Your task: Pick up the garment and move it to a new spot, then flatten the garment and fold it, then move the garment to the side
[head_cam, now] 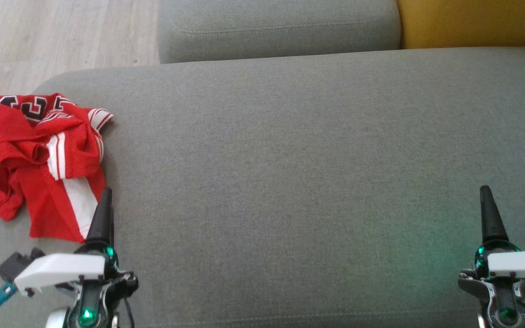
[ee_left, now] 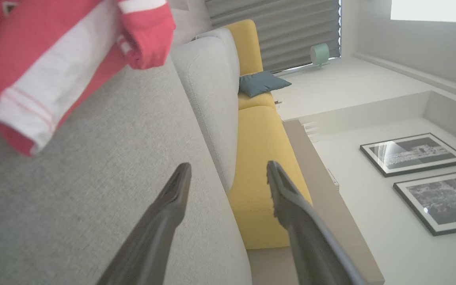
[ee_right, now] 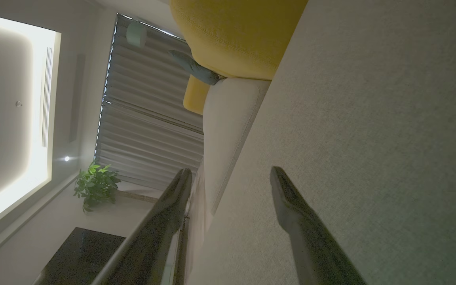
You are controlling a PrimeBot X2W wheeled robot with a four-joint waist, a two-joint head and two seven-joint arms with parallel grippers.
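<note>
A crumpled red garment (head_cam: 39, 164) with white stripes and dark lettering lies at the left end of the grey sofa seat (head_cam: 299, 173). In the left wrist view the garment (ee_left: 50, 67) sits at the upper left. My left gripper (head_cam: 103, 200) hovers just right of the garment's lower edge, open, with nothing between its fingers (ee_left: 228, 174). My right gripper (head_cam: 486, 196) is far off at the lower right over bare cushion, open and holding nothing (ee_right: 232, 176).
A grey back cushion (head_cam: 276, 27) and a yellow cushion (head_cam: 472, 23) stand behind the seat. Wooden floor (head_cam: 53, 36) lies past the seat's left edge. A blue pillow (ee_left: 261, 83) rests on the yellow sofa section.
</note>
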